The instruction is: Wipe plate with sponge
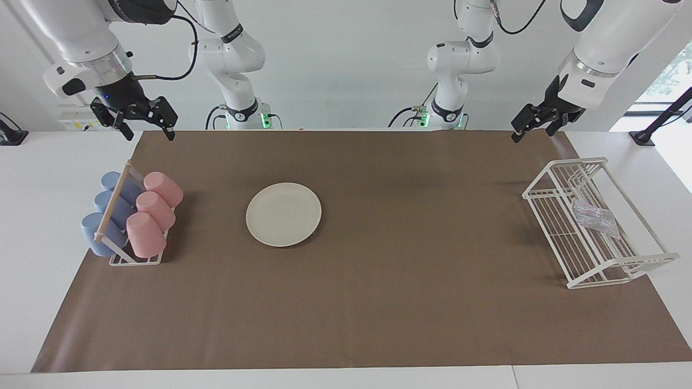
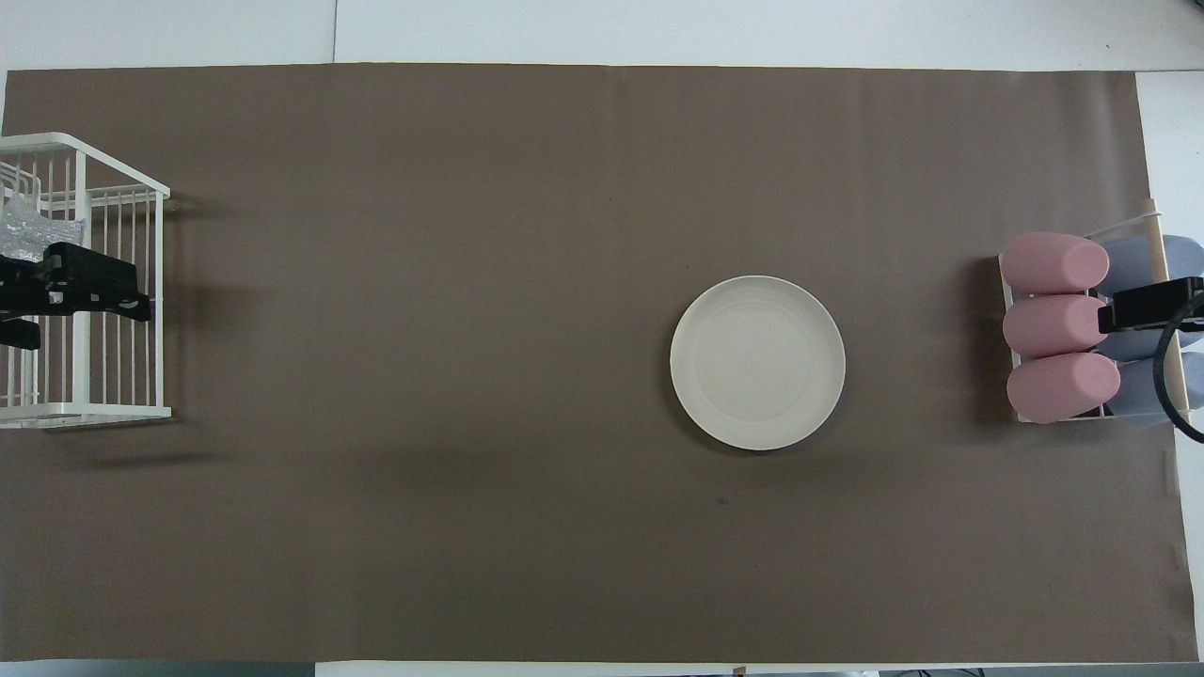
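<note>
We see the left gripper (image 1: 532,127) raised over the robots' edge of the brown mat (image 1: 378,302) at the left arm's end, jaws apart, holding nothing. In the overhead view it covers part of the white wire rack (image 1: 592,254), but the facing view shows it well above and clear of it.

The right gripper (image 1: 141,123) is up over the mat's corner at the right arm's end, fingers spread, empty. From above its tip (image 2: 1152,306) overlaps the cup holder (image 1: 135,259); the facing view shows no contact.

The sponge (image 1: 594,216) lies inside the wire rack, on its floor, at the left arm's end of the table.

The plate (image 1: 284,214) sits flat on the mat, between the rack and the cup holder, closer to the cup holder and well apart from the sponge.

The cup holder carries three pink cups (image 1: 154,213) and three blue cups (image 1: 108,208) lying tilted on their sides, pink ones toward the plate.
</note>
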